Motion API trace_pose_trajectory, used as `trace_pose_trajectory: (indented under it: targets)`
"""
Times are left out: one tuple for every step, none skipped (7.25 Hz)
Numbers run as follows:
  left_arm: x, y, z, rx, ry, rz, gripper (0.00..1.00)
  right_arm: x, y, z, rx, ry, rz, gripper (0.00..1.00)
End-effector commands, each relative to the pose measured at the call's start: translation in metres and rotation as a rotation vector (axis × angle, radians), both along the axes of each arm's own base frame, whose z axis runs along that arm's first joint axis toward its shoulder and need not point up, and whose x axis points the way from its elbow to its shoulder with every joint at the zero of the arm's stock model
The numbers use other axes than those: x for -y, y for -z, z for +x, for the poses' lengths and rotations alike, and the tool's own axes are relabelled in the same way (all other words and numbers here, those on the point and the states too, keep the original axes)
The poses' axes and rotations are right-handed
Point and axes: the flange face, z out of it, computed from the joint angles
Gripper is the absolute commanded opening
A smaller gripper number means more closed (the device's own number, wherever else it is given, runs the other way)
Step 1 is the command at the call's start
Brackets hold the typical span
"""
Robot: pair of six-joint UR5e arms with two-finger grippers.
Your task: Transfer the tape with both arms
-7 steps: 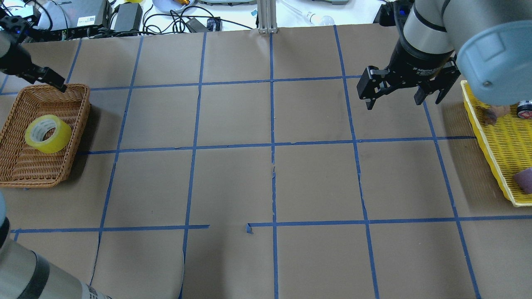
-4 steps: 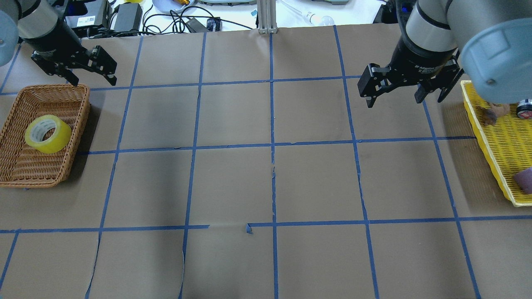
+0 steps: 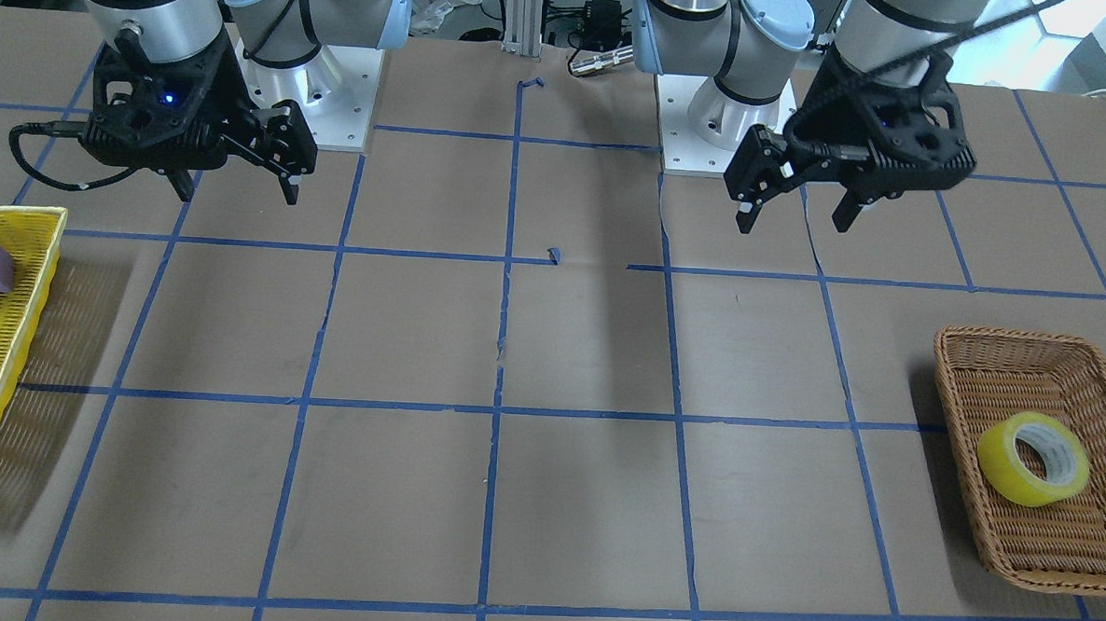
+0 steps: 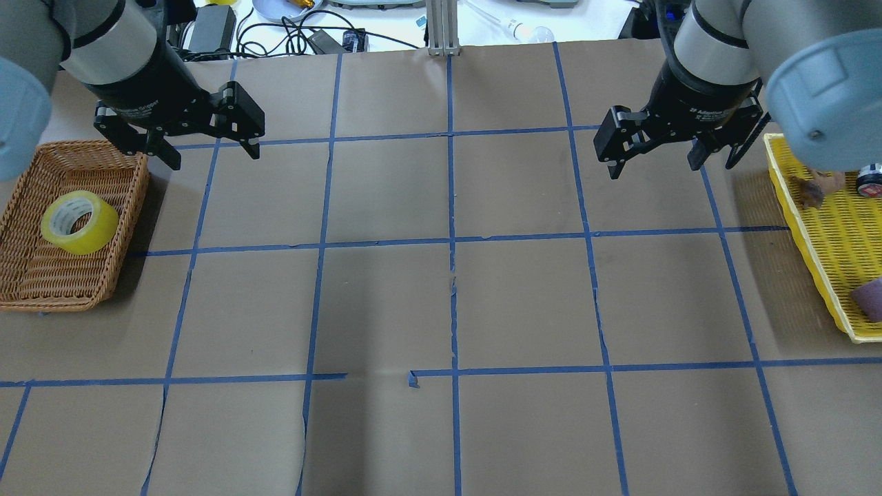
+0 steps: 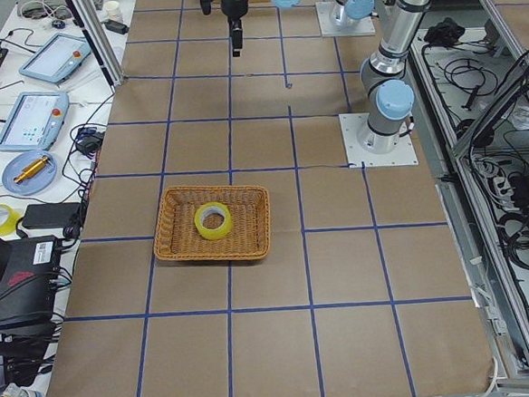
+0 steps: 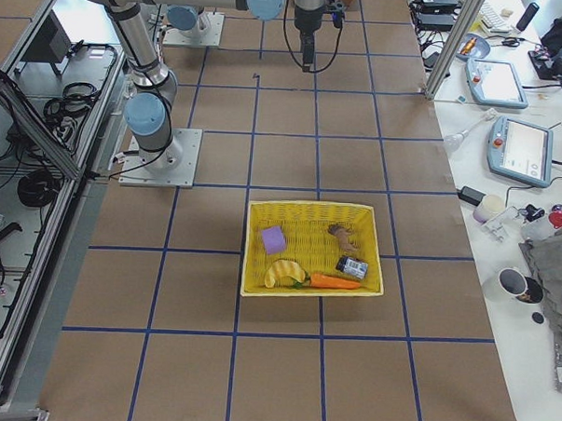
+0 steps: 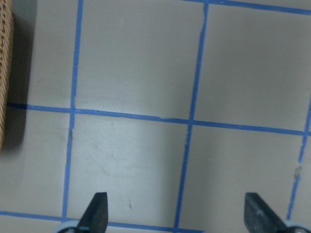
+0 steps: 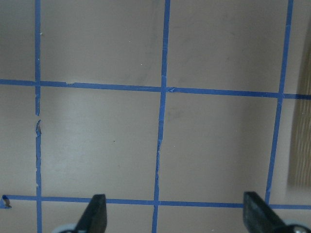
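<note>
The yellow tape roll [image 4: 78, 222] lies tilted in a brown wicker basket [image 4: 141, 186] at the table's left side. It also shows in the front view [image 3: 1032, 459] and the left side view [image 5: 213, 221]. My left gripper [image 4: 215, 157] is open and empty. It hangs above the table just right of the basket's far corner in the top view, and left of the basket and beyond it in the front view [image 3: 792, 226]. Its wrist view shows open fingertips [image 7: 97, 208] over bare paper. My right gripper [image 4: 653, 169] is open and empty at the right in the top view, and at the left in the front view [image 3: 237, 194].
A yellow mesh tray [image 4: 827, 241] at the right edge holds a purple foam block [image 4: 869, 300] and other small items. Blue tape lines grid the brown paper. Cables and devices lie beyond the table's far edge.
My left arm has swung right, from over the basket's far left corner to just right of the basket. My right gripper has barely moved. The tape has stayed in the basket.
</note>
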Motion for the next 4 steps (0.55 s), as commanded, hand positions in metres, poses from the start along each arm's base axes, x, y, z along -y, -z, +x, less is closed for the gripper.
trace_pose_trajectory:
  targets:
    - [-0.0124, 0.0061, -0.0043, 0.042, 0.012, 0.006, 1.00, -0.0002, 0.0001, 0.0000, 0.001, -0.006, 0.000, 1.00]
    - [-0.0117, 0.0016, -0.0048, 0.042, 0.056, -0.002, 1.00, -0.0002, 0.0001, -0.0001, -0.001, -0.015, 0.001, 1.00]
    - [-0.0104, -0.0025, -0.0024, 0.047, 0.069, -0.010, 1.00, 0.0003, 0.0008, -0.0003, -0.003, -0.027, 0.002, 1.00]
    - [-0.0068, -0.0011, -0.0019, 0.044, 0.070, -0.012, 1.00, 0.0003, 0.0008, 0.0000, 0.000, -0.031, 0.002, 1.00]
